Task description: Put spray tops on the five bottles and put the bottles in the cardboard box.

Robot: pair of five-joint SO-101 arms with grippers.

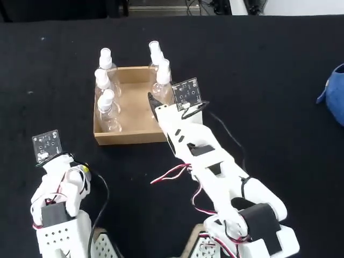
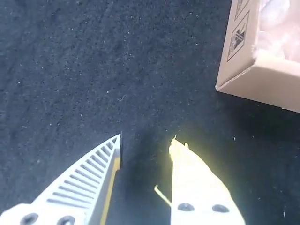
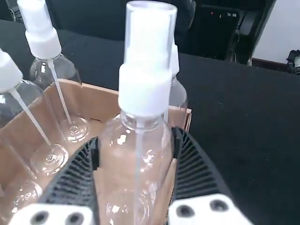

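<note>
The right pincer [image 3: 135,143] pinches a capped clear bottle [image 3: 140,117] at mid-body, apparently just inside the right wall of the cardboard box [image 1: 129,137]. It is probably light, slick and slightly squashy, so a belly grip suits. The left pincer [image 2: 145,140] hangs spread above the black surface [image 2: 70,70].

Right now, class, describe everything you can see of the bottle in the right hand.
The bottle is clear, rounded plastic and looks empty, with a white spray top fitted and a thin dip tube running down inside. It stands upright over the cardboard box, clamped on both sides by the right hand.
</note>
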